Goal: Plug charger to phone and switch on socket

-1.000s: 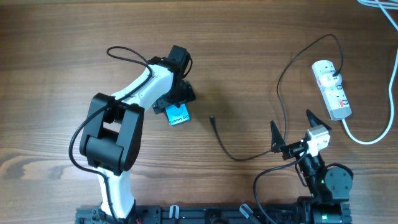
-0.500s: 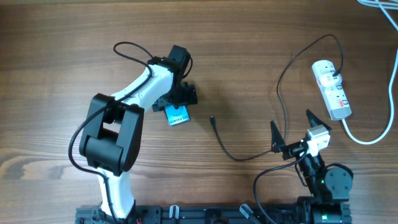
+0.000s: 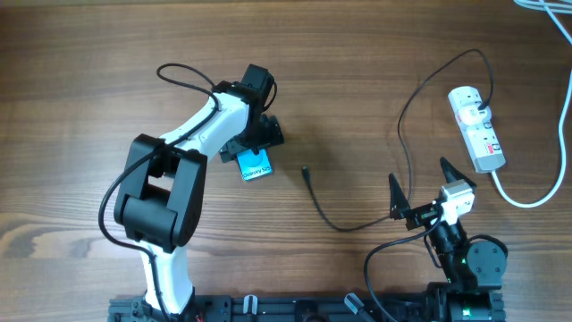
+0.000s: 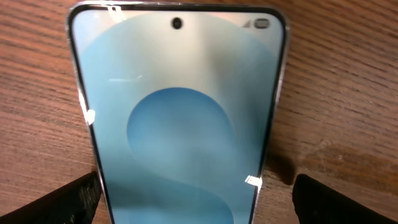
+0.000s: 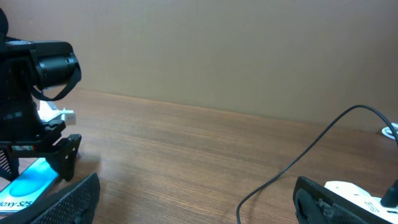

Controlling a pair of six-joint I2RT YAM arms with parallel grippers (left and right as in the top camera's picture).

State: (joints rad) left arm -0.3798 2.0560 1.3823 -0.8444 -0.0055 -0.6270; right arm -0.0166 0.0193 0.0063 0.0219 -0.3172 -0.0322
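Two grippers inspected. Left gripper (image 3: 256, 148): positioned directly over the flat rectangular smartphone with the turquoise screen (image 3: 256, 166); jaws parted to about the phone's width; in the left wrist view its dark fingers (image 4: 73, 200) stand one on each side of the phone's long edges; the finger at picture left sits against or just beside the edge, and contact cannot be told; the other stands apart with bare wood between; the phone lies flat on the brown wooden table (image 3: 357, 54), not lifted.

Right gripper (image 3: 418, 186): well to the right of the phone, nearer the robot's base; jaws spread wide; nothing held or touched.

Long thin black charger cable (image 3: 332, 224): its small dark connector tip (image 3: 305, 170) lies on the table near the phone, to its right, apart from it and unplugged; the cable runs on away from the phone to the white elongated power strip with red switches (image 3: 476, 130), which lies far to the phone's right, with a thick white cord (image 3: 527, 199) trailing from it.

Compared with a second ago: phone, cable, strip and right gripper unchanged; left gripper shifted only a trifle over the phone; jaws no narrower.
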